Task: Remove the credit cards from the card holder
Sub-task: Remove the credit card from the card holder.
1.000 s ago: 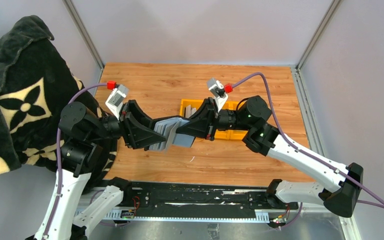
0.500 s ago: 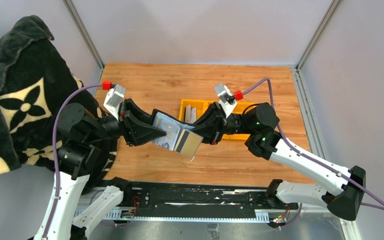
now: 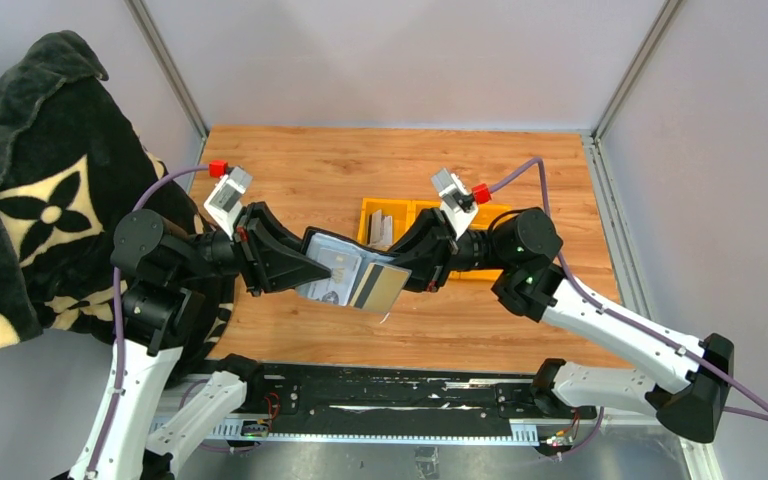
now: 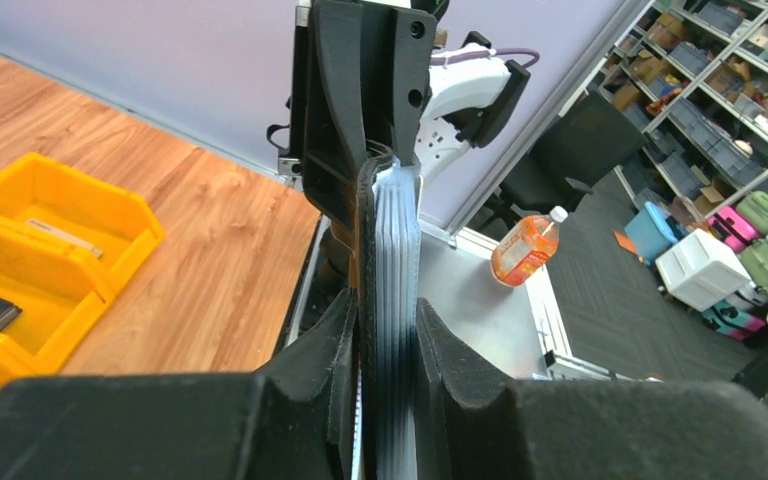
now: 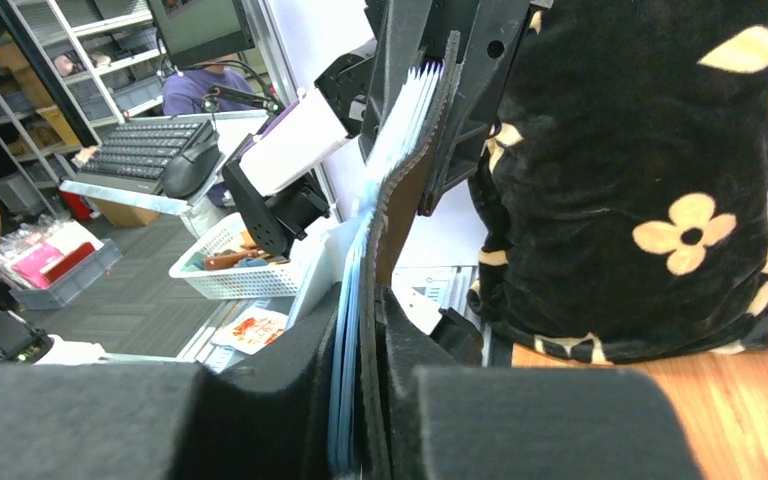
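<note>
The left pincer [image 3: 310,268] is clenching hard on the card holder [image 3: 318,238], gripping it up in the air above the bench [image 3: 460,325]. In the left wrist view the black holder is showing edge-on, squeezed between the fingers [image 4: 332,345] with a fat stack of cards pressed against it.

The right pincer [image 3: 401,268] is coming in from the opposite side, tip to tip with the left one, and it's loosening its hold on the credit cards [image 3: 343,276]. The silvery-grey ones are fanning out of the holder between the two pincers. One tan card [image 3: 381,287] with a dark stripe is sticking out furthest, sitting right at the right pincer's tips. In the right wrist view the bluish card edges are running straight up from its fingers toward the left pincer at the far end.

A yellow bin [image 3: 369,209] is sitting on the bench just behind the right pincer, with a couple of flat things in it. A black blanket with cream flower shapes [image 3: 40,160] is hanging well behind the left pincer, at the left arm's outer side.
</note>
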Tool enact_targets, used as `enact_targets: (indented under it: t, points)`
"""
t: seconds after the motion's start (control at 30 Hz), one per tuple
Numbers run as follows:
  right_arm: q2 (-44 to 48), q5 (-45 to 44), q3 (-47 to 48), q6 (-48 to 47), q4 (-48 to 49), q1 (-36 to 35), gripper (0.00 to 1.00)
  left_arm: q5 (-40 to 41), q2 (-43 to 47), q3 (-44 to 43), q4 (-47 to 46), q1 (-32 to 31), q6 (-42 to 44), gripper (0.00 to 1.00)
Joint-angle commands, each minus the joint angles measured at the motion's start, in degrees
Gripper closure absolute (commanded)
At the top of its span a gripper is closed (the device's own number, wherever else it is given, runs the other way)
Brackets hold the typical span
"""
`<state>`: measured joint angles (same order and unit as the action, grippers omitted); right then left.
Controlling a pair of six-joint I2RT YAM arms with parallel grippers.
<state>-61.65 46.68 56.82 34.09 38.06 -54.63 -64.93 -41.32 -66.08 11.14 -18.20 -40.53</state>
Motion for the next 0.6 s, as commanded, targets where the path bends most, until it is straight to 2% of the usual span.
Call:
enact_targets:
  t: [0.0, 0.2, 0.3, 0.37, 0.43, 0.57]
  points:
    - [2.6, -1.8, 2.6, -3.0, -3.0, -1.2, 0.75, 0.0, -0.3, 0.7, -1.3, 0.1, -2.2, 0.87]
    - [4.3, -4.6, 4.8, -8.9, -15.2, 1.1, 0.51, 1.7, -0.5, -0.1, 0.3, 0.1, 0.2, 0.98]
    - [4.0, -4.3, 8.5, -12.7, -26.7, 3.6, 0.41, 7.0, -0.4, -1.5, 9.7, 0.1, 9.3, 1.00]
    - [4.3, -4.4, 9.9, -14.4, -31.0, 6.0, 0.37, 8.9, -0.5, -2.4, 13.8, 0.1, 14.2, 1.00]
    - [5.4, -4.6, 10.1, -14.7, -32.6, 8.3, 0.30, 10.2, -0.3, -2.5, 14.7, 0.1, 16.4, 1.00]
    - [6.1, -4.3, 12.4, -15.3, -34.2, 10.7, 0.24, 10.6, 0.3, -2.3, 15.7, 0.1, 19.6, 1.00]
